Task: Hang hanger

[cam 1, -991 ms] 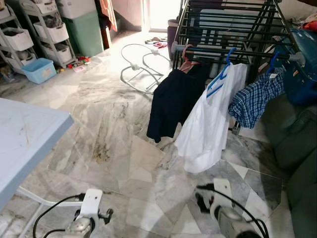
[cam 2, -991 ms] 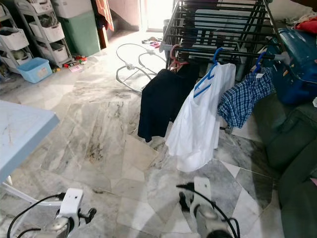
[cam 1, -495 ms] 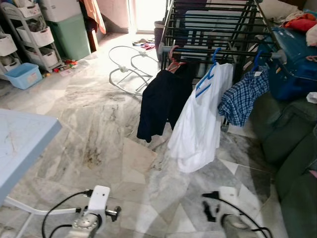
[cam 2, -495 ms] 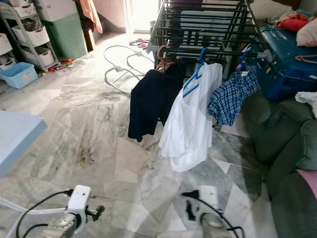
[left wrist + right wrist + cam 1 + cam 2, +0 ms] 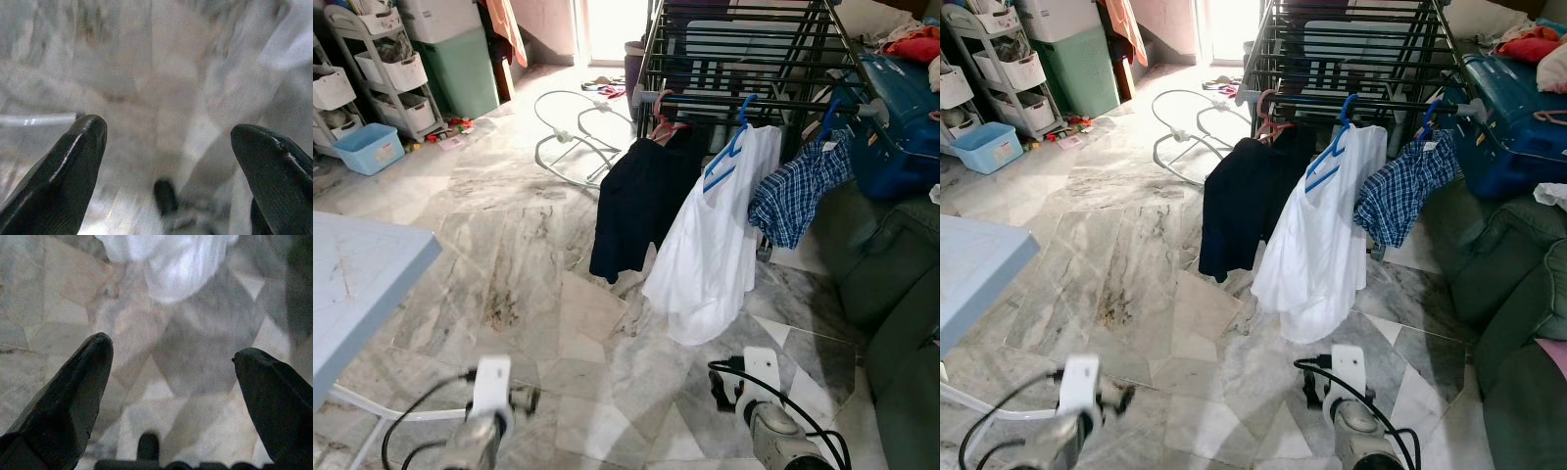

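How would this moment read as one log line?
left gripper: open, empty | right gripper: open, empty | drying rack: three garments hung | white shirt: ahead

Left arm (image 5: 480, 431): now motion-blurred, shifted slightly at the frame bottom.
Right arm (image 5: 773, 431): reaches higher into the frame than half a second ago.

My left end effector (image 5: 168, 147) is spread wide here, two long black fingers (image 5: 63, 181) parted with nothing between them. Below me lies the grey-and-white marble tile floor (image 5: 146, 73), all blurred, veins smeared across the slabs. A thin pale bar (image 5: 34, 120) runs in beside one fingertip; what it belongs to, I cannot tell. A small dark rounded shape (image 5: 165, 196) sits low between my fingers, too blurred to make out.
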